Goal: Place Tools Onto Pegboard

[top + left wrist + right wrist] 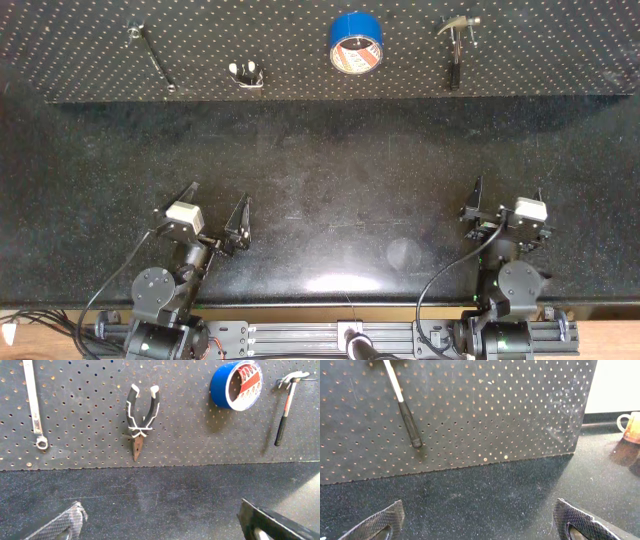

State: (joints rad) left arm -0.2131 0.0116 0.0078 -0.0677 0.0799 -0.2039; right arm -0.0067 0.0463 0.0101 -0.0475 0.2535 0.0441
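Hanging over the near part of the desk [330, 170], my left claw [218, 195] is spread wide and empty. My right claw [508, 190] is spread wide and empty too. Each sits close to its own arm's base, and the two are well apart from each other.

The pegboard [300, 70] stands upright along the far edge of the desk, facing me. All four tools are hung on it in a row, none touching another.

Farthest to my left is the wrench [153, 55], a slim metal bar with its ring end at the bottom. Next to it are the pliers [141, 415], hung nose down, with their black-and-white handles spread upward. Further right is the tape [356, 44], a blue roll high on the board. Last on the right is the hammer [456, 45], head up, its handle pointing down and ending in a black grip.

From my left wrist I face the pliers almost straight on, with the wrench to one side and the tape and hammer to the other. From my right wrist I see the hammer's handle against the board, and the board's right end.

Past that end a mug [631, 427] sits on the desk, apart from the board. A bright patch of glare lies on the desk between my two bases.
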